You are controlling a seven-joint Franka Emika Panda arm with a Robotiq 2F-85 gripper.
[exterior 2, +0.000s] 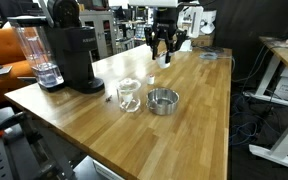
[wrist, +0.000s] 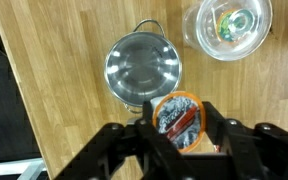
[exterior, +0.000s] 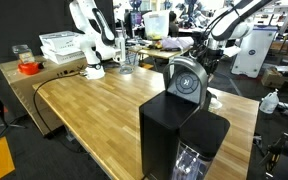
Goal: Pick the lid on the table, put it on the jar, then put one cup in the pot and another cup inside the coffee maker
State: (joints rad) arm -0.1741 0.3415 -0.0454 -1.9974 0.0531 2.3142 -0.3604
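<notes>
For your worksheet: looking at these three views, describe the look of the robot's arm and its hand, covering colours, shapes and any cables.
In an exterior view the arm is white with rounded segments and dark joints. The hand is black and blocky, with two dark fingers hanging below a compact body. The wrist view shows the hand as black angular linkages either side of the centre. Dark cables loop along the arm near the hand, but no markings can be made out at this size.

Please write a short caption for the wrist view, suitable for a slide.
Wrist view: gripper holds an orange-lidded cup above the wooden table, near a steel pot and a glass jar.
</notes>
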